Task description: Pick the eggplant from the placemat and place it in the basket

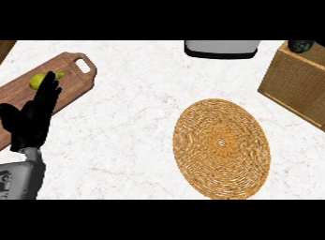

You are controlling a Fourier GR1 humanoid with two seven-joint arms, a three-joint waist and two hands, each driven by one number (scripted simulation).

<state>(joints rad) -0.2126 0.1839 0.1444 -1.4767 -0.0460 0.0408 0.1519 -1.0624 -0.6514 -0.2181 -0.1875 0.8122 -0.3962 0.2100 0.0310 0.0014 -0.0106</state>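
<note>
The round woven placemat (pixel 221 147) lies right of centre on the marble counter, and nothing rests on it. The wicker basket (pixel 304 86) stands at the right edge. A dark rounded thing (pixel 302 45), possibly the eggplant, shows at the basket's far top corner, partly cut off by the view's edge. My left hand (pixel 32 118) is at the left with its fingers straight and pointing up, over the wooden cutting board, and it holds nothing. My right hand does not show.
A wooden cutting board (pixel 75 77) with a handle hole lies at the left, and a yellow-green fruit (pixel 39 80) sits on it just beyond my left fingertips. A white and black appliance (pixel 220 48) stands at the back centre.
</note>
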